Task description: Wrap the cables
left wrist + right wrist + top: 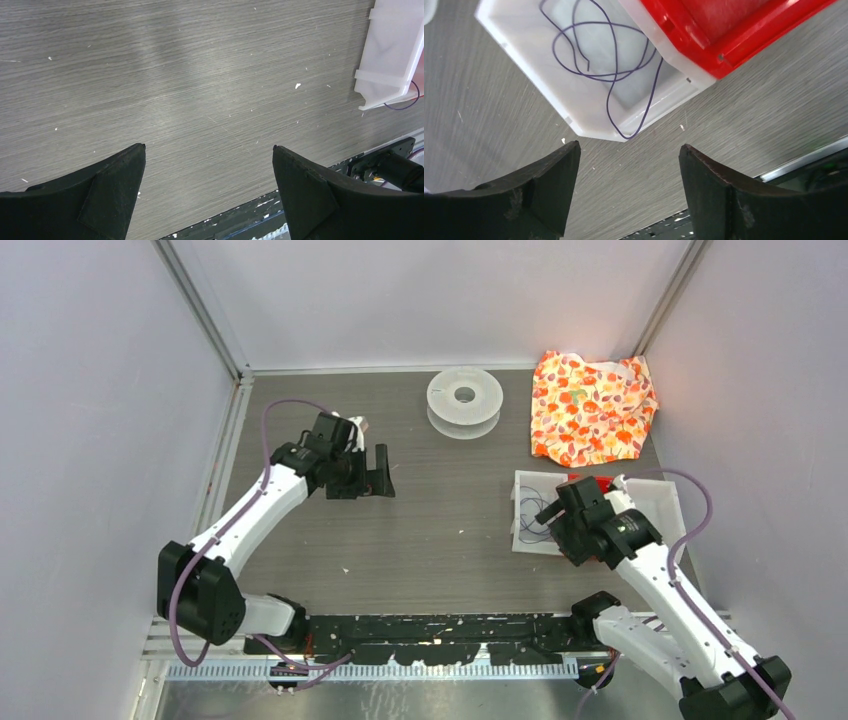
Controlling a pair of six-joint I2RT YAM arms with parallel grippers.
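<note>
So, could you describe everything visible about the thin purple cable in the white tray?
The cable is a very thin, dark purple wire that looks flexible and is not yet wrapped. It lies loose in several overlapping loops on the floor of the white tray, and one loop hangs out over the tray's near rim. Its ends are hard to tell. Nothing but the tray is seen touching it; the open right claw hovers apart from it.
</note>
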